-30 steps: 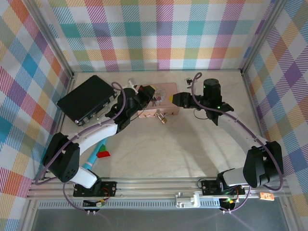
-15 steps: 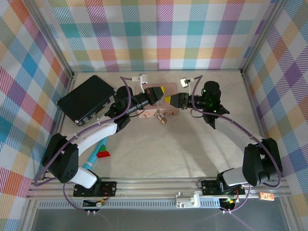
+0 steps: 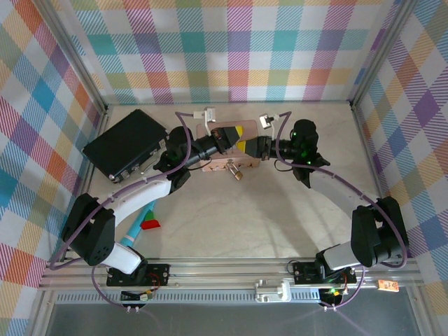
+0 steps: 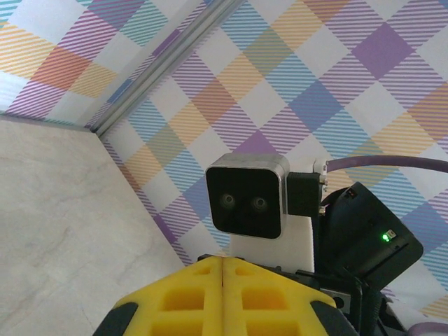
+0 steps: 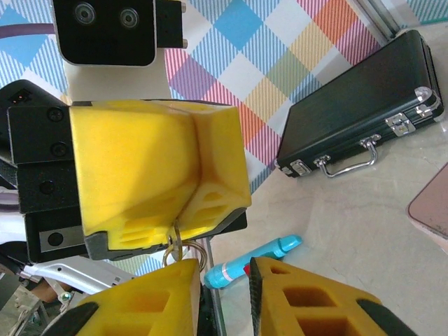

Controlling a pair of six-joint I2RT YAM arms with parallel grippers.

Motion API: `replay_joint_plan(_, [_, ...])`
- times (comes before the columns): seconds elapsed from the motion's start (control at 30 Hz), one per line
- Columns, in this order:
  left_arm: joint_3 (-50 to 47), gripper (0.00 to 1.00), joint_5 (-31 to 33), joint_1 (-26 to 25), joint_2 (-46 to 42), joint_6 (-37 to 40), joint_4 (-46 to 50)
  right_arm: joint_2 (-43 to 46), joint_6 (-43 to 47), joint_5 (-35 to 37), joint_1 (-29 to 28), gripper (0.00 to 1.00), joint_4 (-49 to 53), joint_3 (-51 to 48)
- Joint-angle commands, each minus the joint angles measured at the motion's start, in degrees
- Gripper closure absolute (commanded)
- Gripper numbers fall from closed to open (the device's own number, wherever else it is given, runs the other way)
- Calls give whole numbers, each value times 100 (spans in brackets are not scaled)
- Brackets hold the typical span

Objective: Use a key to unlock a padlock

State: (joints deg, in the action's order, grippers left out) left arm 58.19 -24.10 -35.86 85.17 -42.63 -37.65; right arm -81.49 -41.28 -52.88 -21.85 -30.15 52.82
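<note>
Found the padlock at the near edge of a pink tin on the counter: tiny, brass-gold, on the near side of both pincers. Could not tell whether it hung from the tin or merely lay against it, nor make out its shackle from overhead.

Saw the key in the right wrist view as a thin sliver of metal on a wire ring, dangling from the tips of the left pincer. Noted that pincer's yellow fingers pressed flat together, clamped on the key's top end; met the same tight seam in the left wrist view.

Caught the right pincer directly beneath, its two yellow fingers parted by a narrow gap, gripping nothing, the key hanging just over that gap. Could not tell whether key and right fingers touched.

From above, found both pincers poised tip to tip over the tin. Spotted a black case lying flat to their left.
</note>
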Motion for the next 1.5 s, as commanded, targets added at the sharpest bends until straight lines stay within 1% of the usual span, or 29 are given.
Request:
replay_joint_plan(0.0, [-147, 100, 106, -44, -152, 154, -36, 315, 278, 93, -46, 74, 147, -51])
replay_joint_plan(0.17, [-160, 100, 83, -44, -200, 215, 39, 459, 361, 154, -39, 73, 206, -113])
replay_joint_plan(0.37, [-148, 100, -42, -94, -159, 104, -102, 178, 18, 5, -57, 74, -307, -92])
replay_joint_plan(0.53, [-189, 100, -55, -138, -155, -74, -259, 46, -81, -7, -92, 76, -547, -78])
replay_joint_plan(0.67, [-229, 100, -31, -210, -159, -181, -350, 20, -107, 31, -101, 78, -553, -59])
replay_joint_plan(0.7, [-223, 100, -34, -227, -150, -229, -393, 13, -130, 62, -100, 80, -731, -76])
replay_joint_plan(0.83, [-234, 100, -76, -272, -89, -435, -558, -6, -205, 137, -100, 92, -942, -127])
replay_joint_plan(0.87, [-247, 100, -102, -271, -76, -517, -623, -11, -211, 130, -101, 100, -1002, -139])
replay_joint_plan(0.97, [-248, 100, -115, -273, -70, -692, -748, 8, -113, 143, -101, 100, -966, -164])
replay_joint_plan(1.0, [-235, 93, -90, -273, -120, -670, -701, 30, -36, 156, -98, 100, -881, -175])
replay_joint_plan(1.03, [-224, 79, -51, -266, -164, -634, -633, 57, 47, 164, -105, 100, -792, -183])
replay_joint_plan(1.07, [-228, 63, 18, -249, -227, -579, -534, 80, 145, 175, -101, 100, -677, -193])
replay_joint_plan(1.1, [-225, 44, 78, -215, -309, -501, -424, 130, 241, 167, -90, 100, -545, -193])
replay_joint_plan(1.13, [-221, 31, 115, -167, -384, -457, -315, 165, 326, 150, -92, 100, -354, -192])
replay_joint_plan(1.17, [-246, 24, 167, -101, -451, -412, -196, 213, 430, 152, -92, 100, -182, -192])
replay_joint_plan(1.2, [-276, 21, 172, -19, -513, -389, -131, 266, 521, 160, -92, 100, -39, -192])
replay_joint_plan(1.23, [-305, 20, 169, 51, -568, -386, -93, 309, 595, 172, -95, 100, 81, -193])
replay_joint_plan(1.33, [-408, 19, 173, 218, -730, -288, 76, 447, 836, 222, -83, 100, 414, -208])
replay_joint_plan(1.47, [-410, 22, 152, 272, -903, 126, 594, 562, 1115, 262, -83, 100, 809, -172])
